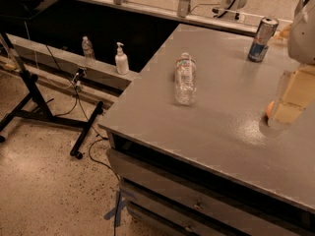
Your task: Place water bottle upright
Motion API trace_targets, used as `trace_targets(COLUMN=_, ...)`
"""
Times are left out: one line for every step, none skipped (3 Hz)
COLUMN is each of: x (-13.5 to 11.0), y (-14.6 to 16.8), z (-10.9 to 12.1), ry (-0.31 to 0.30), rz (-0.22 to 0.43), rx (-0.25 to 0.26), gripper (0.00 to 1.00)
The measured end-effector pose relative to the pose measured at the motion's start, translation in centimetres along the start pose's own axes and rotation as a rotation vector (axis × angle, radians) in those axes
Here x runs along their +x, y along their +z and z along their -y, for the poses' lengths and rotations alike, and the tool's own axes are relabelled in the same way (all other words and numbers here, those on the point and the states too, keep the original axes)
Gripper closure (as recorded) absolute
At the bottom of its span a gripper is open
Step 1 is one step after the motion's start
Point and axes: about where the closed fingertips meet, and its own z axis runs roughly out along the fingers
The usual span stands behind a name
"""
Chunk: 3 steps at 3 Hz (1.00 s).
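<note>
Table (pixel 221 132): grey with a faintly speckled sheen. Water bottle (pixel 185 80): clear ribbed plastic, white label with red marks. Can (pixel 263 39): blue and silver. Pump bottle (pixel 121 59): white. Floor (pixel 44 181): beige, flecked dark. Gripper (pixel 285 109), well above the table's right side: pale cream.

Gripper (pixel 281 116) well above the table (pixel 216 132), at the right edge of view. Small orange thing (pixel 269 109) just beside it on its left. Bare tabletop from there leftward to the water bottle (pixel 185 78), well apart: open lane. Drink can (pixel 262 39) stands beyond the gripper, toward the far edge, well apart. Nearer side of the gripper: bare top.
</note>
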Motion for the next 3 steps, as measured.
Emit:
trace_targets(x=-0.9, y=0.4, z=0.0, ry=0.013, rz=0.009, rx=0.011, gripper=0.0)
trace_targets(x=-3.7, y=2.4, z=0.0, ry=0.054, rz=0.022, rx=0.006, gripper=0.0)
trace_targets(x=-6.3, y=4.3, z=0.5, ry=0.152, rz=0.037, rx=-0.002, gripper=0.0)
